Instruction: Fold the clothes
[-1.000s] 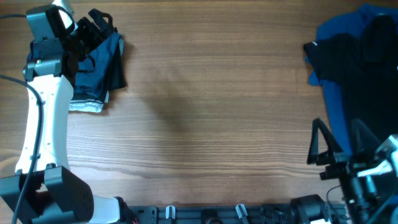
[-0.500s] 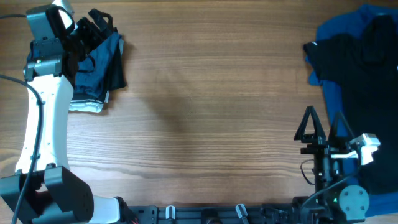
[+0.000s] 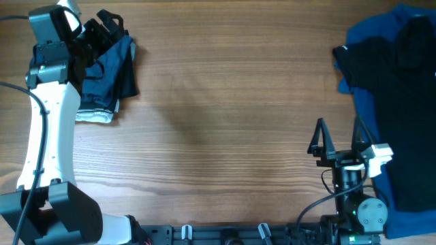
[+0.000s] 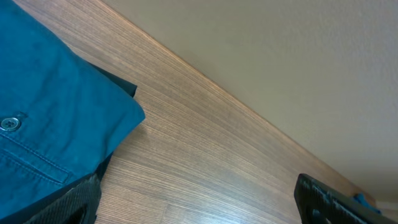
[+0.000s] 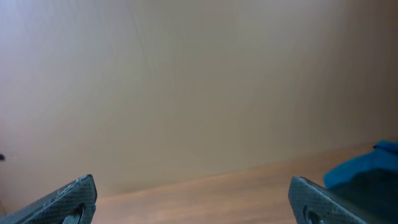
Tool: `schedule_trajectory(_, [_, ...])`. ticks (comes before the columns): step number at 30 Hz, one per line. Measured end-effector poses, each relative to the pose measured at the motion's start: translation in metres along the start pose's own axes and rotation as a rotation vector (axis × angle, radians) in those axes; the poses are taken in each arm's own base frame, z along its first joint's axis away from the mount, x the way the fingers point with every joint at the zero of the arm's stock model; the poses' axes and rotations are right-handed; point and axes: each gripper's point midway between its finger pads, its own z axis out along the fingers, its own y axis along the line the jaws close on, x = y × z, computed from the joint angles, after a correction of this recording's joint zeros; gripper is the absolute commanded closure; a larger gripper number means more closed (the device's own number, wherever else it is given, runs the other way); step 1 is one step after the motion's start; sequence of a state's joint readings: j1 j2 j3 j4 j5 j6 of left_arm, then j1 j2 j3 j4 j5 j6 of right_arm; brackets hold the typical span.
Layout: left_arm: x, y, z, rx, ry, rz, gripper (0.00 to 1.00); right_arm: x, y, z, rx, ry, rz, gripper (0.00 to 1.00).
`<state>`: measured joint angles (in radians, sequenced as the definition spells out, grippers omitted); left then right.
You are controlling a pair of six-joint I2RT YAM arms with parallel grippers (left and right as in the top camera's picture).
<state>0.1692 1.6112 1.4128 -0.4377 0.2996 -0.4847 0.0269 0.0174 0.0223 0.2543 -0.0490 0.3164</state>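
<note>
Overhead view first. Clothes in two places: a small folded stack (image 3: pixel 107 75) at the far-left corner, blue denim on top, black and pale layers showing at its edges; a loose heap (image 3: pixel 398 102) of bright blue and black fabric along the right edge, running out of frame. Between them a broad stretch of bare wooden table (image 3: pixel 218 116), open from back edge to front.

Left gripper (image 4: pixel 198 190) above the stack's far corner, jaws spread wide, holding nothing. From its wrist camera: blue denim with a button (image 4: pixel 9 123) beside the left finger, bare wood beyond, then the table's back edge against a plain wall (image 4: pixel 298 56).

Right gripper (image 3: pixel 337 126) about halfway down the view, just beside the heap's left border, contact not discernible, fingers wide apart and empty. From its wrist camera: mostly wall, a thin strip of tabletop, a blue fold of the heap at lower right.
</note>
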Motion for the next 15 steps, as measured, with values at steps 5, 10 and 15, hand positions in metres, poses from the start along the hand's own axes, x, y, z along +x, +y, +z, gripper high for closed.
schedule_trajectory(5, [0.0,0.0,0.0,0.0,0.0,0.0,0.0,0.021,-0.001,-0.001,-0.013,0.071,-0.081,0.0])
schedule_trajectory(10, [0.0,0.0,0.0,0.0,0.0,0.0,0.0,0.051,-0.009,-0.005,0.004,0.196,-0.167,0.0])
schedule_trajectory(15, [0.0,0.0,0.0,0.0,0.0,0.0,0.0,0.067,-0.017,-0.009,0.032,0.268,-0.196,0.0])
